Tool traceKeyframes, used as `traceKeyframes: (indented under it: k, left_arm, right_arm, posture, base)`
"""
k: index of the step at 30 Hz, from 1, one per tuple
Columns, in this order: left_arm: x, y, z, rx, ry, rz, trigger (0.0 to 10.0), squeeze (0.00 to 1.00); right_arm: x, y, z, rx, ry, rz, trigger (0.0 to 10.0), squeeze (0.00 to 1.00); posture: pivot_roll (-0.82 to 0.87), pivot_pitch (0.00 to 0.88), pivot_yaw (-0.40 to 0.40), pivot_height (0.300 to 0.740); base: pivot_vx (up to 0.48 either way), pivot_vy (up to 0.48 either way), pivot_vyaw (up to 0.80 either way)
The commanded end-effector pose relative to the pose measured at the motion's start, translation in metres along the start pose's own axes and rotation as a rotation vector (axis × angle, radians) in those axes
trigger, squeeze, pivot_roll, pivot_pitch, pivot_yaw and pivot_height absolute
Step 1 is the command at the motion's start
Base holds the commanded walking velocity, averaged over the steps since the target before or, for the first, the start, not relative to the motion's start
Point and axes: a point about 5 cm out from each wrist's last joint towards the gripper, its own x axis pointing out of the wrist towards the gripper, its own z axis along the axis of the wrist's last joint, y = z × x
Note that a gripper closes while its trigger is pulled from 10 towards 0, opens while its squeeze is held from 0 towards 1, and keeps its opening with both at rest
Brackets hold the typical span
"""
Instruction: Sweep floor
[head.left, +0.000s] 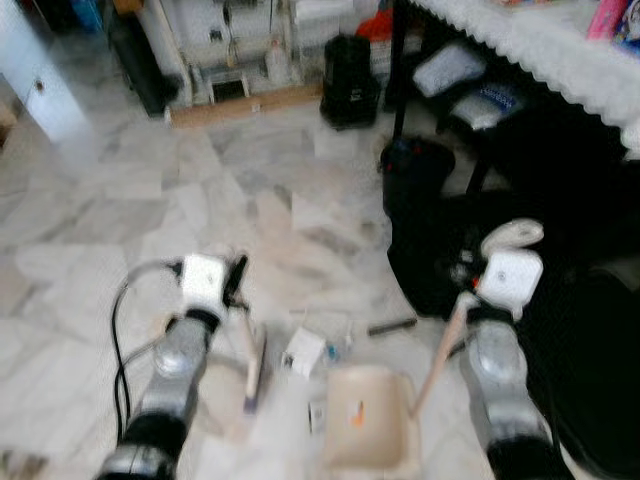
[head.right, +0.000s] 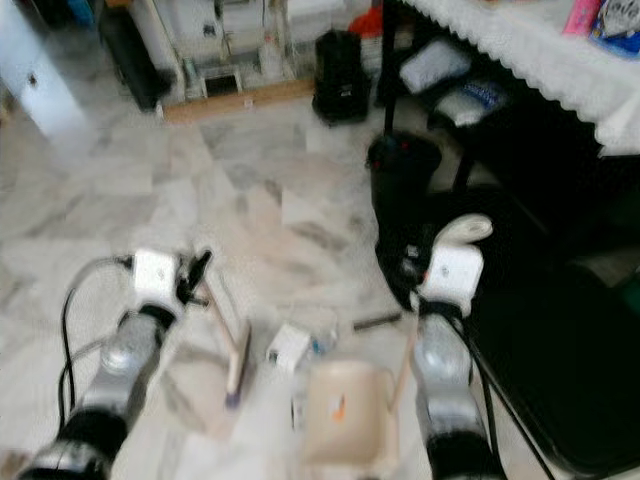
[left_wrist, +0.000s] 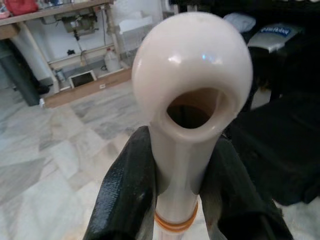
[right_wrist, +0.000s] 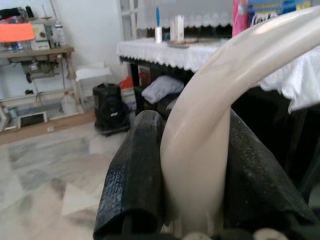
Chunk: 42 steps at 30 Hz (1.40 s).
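Observation:
My left gripper (head.left: 236, 284) is shut on the cream handle (left_wrist: 192, 75) of a long-handled broom, whose head points down at the marble floor; its black fingers (left_wrist: 125, 185) clamp the handle on both sides. My right gripper (head.left: 508, 243) is shut on the curved cream handle (right_wrist: 215, 115) of a dustpan (head.left: 368, 420), which rests on the floor between my arms. Bits of litter lie just beyond the pan: a white scrap (head.left: 305, 350) and a dark stick (head.left: 392, 325). The picture is blurred.
A black bag (head.left: 430, 230) and dark items lie on the floor at right under a table with a white lace cloth (head.left: 540, 45). A black bin (head.left: 350, 80) and a wooden workbench (head.left: 240, 100) stand at the back. Open marble floor (head.left: 130, 200) lies ahead and left.

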Motion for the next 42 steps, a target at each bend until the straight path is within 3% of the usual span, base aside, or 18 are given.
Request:
traceKeyframes:
  k: [1,14,23,32,42]
  left_arm:
    - [0.002,0.009,0.01,0.03,-0.045,0.018,10.0,0.0]
    - [0.001,0.01,0.009,0.031,-0.038,0.016,10.0,0.0]
    - [0.002,0.015,0.011,0.052,-0.021,0.009,10.0,0.0]
    - [-0.002,0.015,-0.002,0.074,0.103,-0.076,10.0,0.0]
    - [-0.004,0.007,-0.014,0.005,0.215,-0.161,10.0,0.0]
  right_arm:
    - [0.003,0.006,0.008,0.026,-0.036,0.007,10.0,0.0]
    - [0.001,0.004,0.005,0.018,-0.026,0.009,10.0,0.0]
    - [-0.002,-0.006,-0.001,-0.02,-0.008,0.0,10.0,0.0]
    - [-0.009,-0.019,-0.016,-0.123,0.04,0.003,10.0,0.0]
    - [-0.019,-0.024,-0.035,-0.173,0.103,0.012,10.0,0.0]
  posture:
    - [-0.07,0.065,0.08,0.74]
    - [-0.07,0.075,0.079,0.74]
    - [-0.07,0.078,0.08,0.74]
    - [-0.06,0.086,0.085,0.74]
    - [-0.05,0.101,0.097,0.74]
  base:
    - [0.0,0.0,0.0]
    - [0.0,0.0,0.0]
    - [0.0,0.0,0.0]
    - [0.0,0.0,0.0]
    - [0.0,0.0,0.0]
